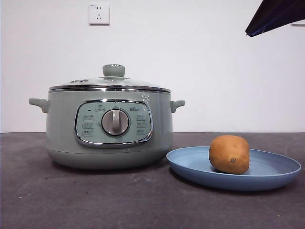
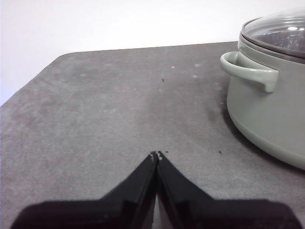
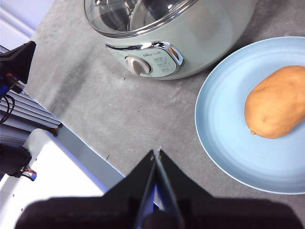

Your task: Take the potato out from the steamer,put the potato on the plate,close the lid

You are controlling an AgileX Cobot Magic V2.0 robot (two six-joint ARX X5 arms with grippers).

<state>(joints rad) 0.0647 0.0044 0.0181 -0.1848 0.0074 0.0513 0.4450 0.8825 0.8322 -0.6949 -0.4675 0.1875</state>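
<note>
Setting: dark grey table (image 1: 95, 200) against a white wall with a socket (image 1: 99, 14) high up.
Steamer: the steamer (image 1: 108, 126) stands on the table, dial and control panel facing the front view.
Lid: the lid (image 1: 110, 82) sits closed on the steamer, green knob on top.
Plate: the plate (image 1: 267, 174) lies on the table just beside the steamer.
Potato: the potato (image 1: 229, 154) rests on the plate, dark eye spot facing the front view.
Left gripper: the left gripper (image 2: 157, 155) hangs low over bare table, jaws pressed together, holding nothing; the steamer's side handle is near, the potato out of its view.
Right gripper: the right gripper (image 3: 157, 153) is raised above the table edge, jaws together and empty, well apart from the potato on the plate.
Front view arm: a black tip (image 1: 274, 16) shows at a top corner.
</note>
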